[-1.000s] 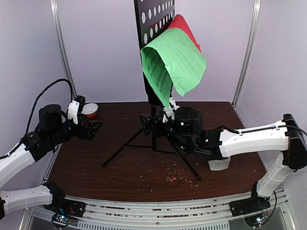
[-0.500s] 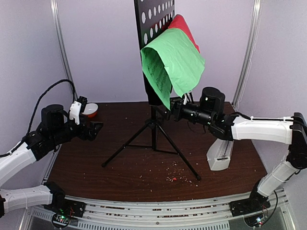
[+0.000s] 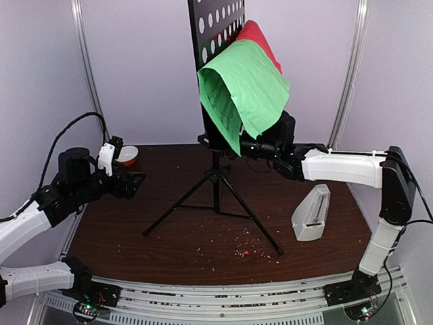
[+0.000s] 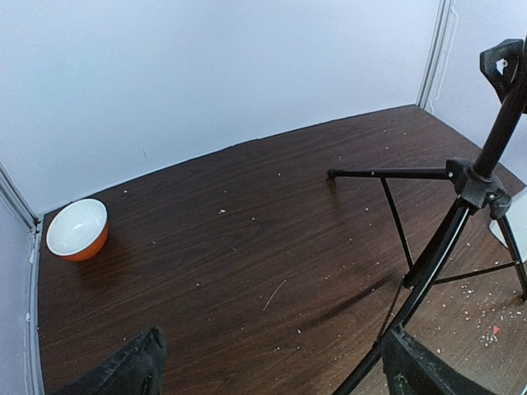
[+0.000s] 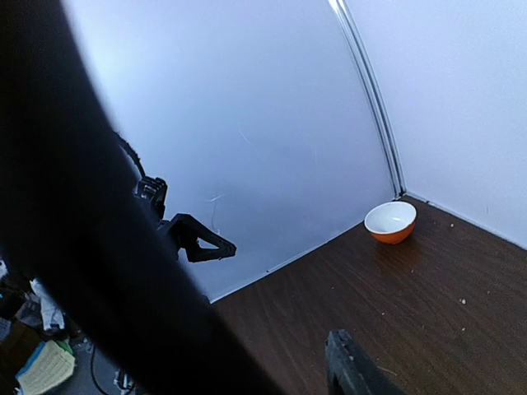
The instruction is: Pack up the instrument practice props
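Reaching in from the right side, the right gripper (image 3: 242,147) was raised to the upper post of the tall black tripod music stand (image 3: 216,177), just under its hole-perforated black desk (image 3: 211,27). In the overhead view a fingertip showed past the left side of the post, clear of the green sheet-music page (image 3: 249,84). The right wrist view gave only a broad dark blur on the left and one finger at the bottom edge. Whether the pincer was spread, pressed together, or pinching the post, I cannot tell.

The stand stood upright near the middle of the dark brown wooden table (image 3: 169,254), its three legs splayed on the surface. The green page drooped forward over the desk's right side, and the red sheet-music page (image 3: 262,37) showed behind and above it. The white pyramid metronome with clear cover (image 3: 312,214) stood on the table to the right, apart from the stand's nearest leg.

The left gripper (image 4: 273,350) hovered low over the left part of the table, its fingers spread wide with nothing between them. A small orange-and-white bowl (image 3: 126,156) sat at the far left corner, beyond that gripper. Scattered crumbs (image 3: 247,252) lay near the front leg.
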